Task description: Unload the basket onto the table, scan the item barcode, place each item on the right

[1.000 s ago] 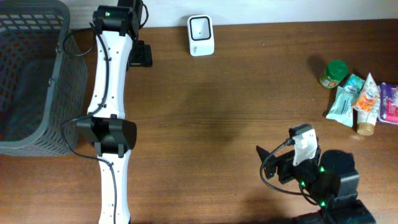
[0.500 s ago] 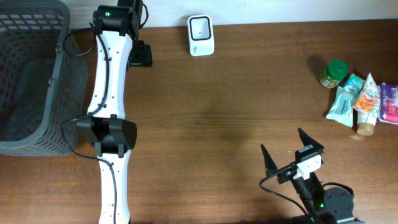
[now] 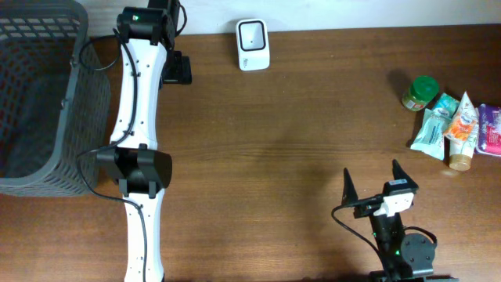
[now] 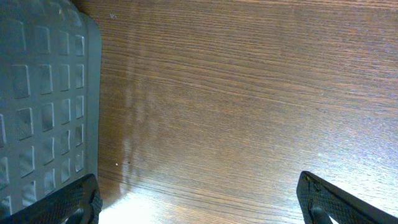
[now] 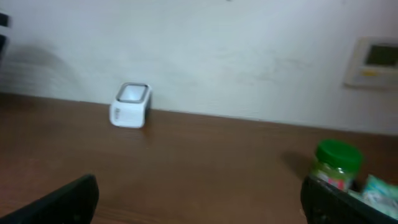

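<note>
The white barcode scanner (image 3: 253,45) stands at the table's back edge, and it also shows far off in the right wrist view as the scanner (image 5: 130,104). The items lie at the far right: a green-lidded jar (image 3: 421,92), a teal packet (image 3: 433,129), a tube (image 3: 463,129) and a purple packet (image 3: 490,129). My right gripper (image 3: 374,180) is open and empty near the front, well short of the items. It faces the back wall with the jar (image 5: 336,165) ahead on the right. My left gripper (image 4: 199,205) is open over bare wood beside the basket.
A grey mesh basket (image 3: 39,94) fills the left end of the table, and its wall (image 4: 43,93) is close on the left of my left gripper. The white left arm (image 3: 141,117) lies lengthwise beside it. A wall panel (image 5: 376,59) hangs behind the items.
The right arm has moved a little. Its gripper has swung to the right and now points toward the back wall. The left arm has not moved.
</note>
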